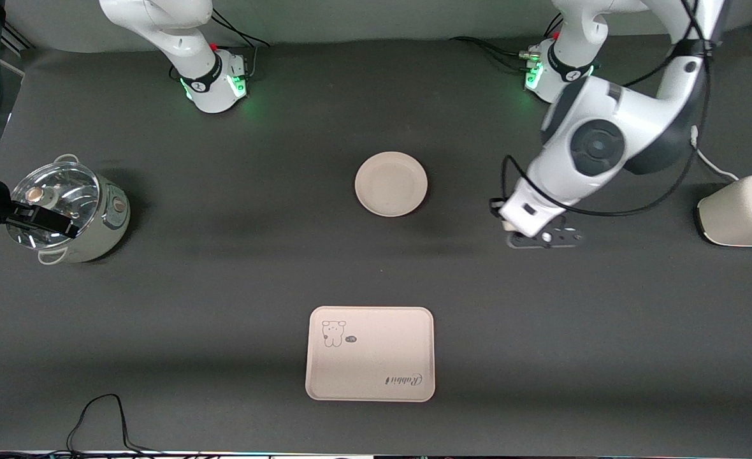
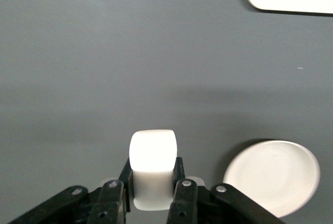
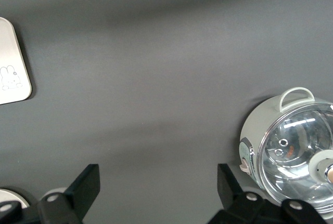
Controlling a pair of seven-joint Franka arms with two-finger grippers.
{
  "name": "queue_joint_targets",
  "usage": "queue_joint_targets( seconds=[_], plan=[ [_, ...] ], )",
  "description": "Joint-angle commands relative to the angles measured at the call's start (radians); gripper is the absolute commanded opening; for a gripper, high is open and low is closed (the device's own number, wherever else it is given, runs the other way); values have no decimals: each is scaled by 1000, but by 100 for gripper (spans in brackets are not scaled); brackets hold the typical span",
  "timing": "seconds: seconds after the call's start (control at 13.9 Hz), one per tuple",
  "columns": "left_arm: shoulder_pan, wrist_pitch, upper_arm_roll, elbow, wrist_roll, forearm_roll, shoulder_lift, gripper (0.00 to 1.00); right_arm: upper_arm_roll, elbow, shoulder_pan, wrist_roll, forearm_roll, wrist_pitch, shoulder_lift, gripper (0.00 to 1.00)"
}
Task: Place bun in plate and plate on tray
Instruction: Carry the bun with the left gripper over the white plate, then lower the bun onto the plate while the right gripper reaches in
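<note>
White and rounded, the bun [image 2: 152, 164] sits clamped between the fingers [image 2: 179, 195] of the left gripper [image 1: 521, 237], which hangs high over bare dark table [image 1: 223, 287] between the plate [image 1: 390, 183] and a cream toaster [image 1: 742, 210] at the left arm's end of the table. From the left wrist view the bun stands upright in the grip, its top clear of the black fingers, with the plate lying apart from it on the cloth. That plate — round, plain, cream-beige — rests near the middle of the table with nothing on it. Nearer to the front camera lies the tray [image 1: 370, 354], rectangular with rounded corners, a small cartoon animal drawn at one corner and "Rabbit" script at another; it is well apart from the plate and bears nothing. The right gripper [image 3: 156, 190] waits at the right arm's end of the table with its fingers spread wide and nothing between them, just beside a pale green pot [image 1: 70, 213] with a glass lid [image 1: 54, 201] — the right wrist view shows the pot's handle and shiny lid close by, and a corner of the tray farther off.
</note>
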Motion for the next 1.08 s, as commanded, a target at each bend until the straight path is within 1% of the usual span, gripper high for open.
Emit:
queue_joint_targets(
  seconds=[0.0,0.14,0.22,0.5,0.65,0.72,0.86,1.0],
  plan=[
    [-87,26,-5,82,-152,-7,88,33,-4,21,2,4,17,-2,4,100],
    [-168,83,-5,80,-267,-1,120,33,-7,21,2,3,17,-5,-5,100],
    [-217,106,-5,77,-311,28,135,33,-8,22,2,-8,17,-7,-6,100],
    [-352,216,-5,61,-479,131,229,33,5,42,12,-10,15,-11,-6,100],
    [-397,296,-5,33,-558,171,267,34,5,39,13,-8,17,-21,-12,100],
    [-417,318,-5,22,-583,189,284,33,15,42,19,-14,17,-46,-12,100],
    [-440,339,-3,-7,-592,208,290,34,21,39,26,-81,18,-70,-29,100],
    [-446,394,-5,-67,-592,208,289,34,18,38,26,-161,56,-74,-32,100]
  ],
)
